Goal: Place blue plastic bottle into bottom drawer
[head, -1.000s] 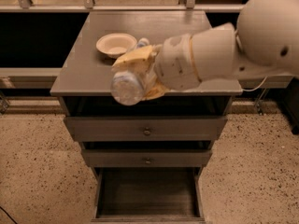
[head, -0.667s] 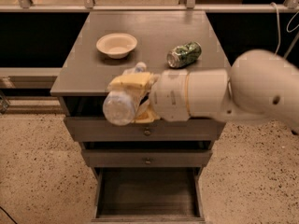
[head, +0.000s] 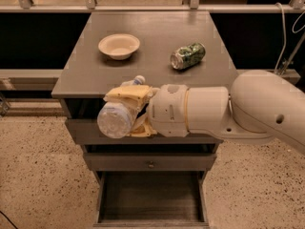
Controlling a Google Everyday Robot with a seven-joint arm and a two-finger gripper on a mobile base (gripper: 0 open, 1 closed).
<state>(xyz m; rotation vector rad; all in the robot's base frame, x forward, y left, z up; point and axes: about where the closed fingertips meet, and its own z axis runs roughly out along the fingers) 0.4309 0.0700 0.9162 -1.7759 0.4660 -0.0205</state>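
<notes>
We can read no words, brand names, numbers or signs in this scene. The gripper [head: 125,112] is in front of the grey cabinet's [head: 86,70] top edge, above the open bottom drawer [head: 151,202], its fingers clamped around the blue plastic bottle [head: 116,119]. The bottle turns its round base towards us, and any print on it is too blurred for us to make out. The crushed green can [head: 188,56] lying on the cabinet top shows a mottled green pattern, but we cannot pick out any letters there.
</notes>
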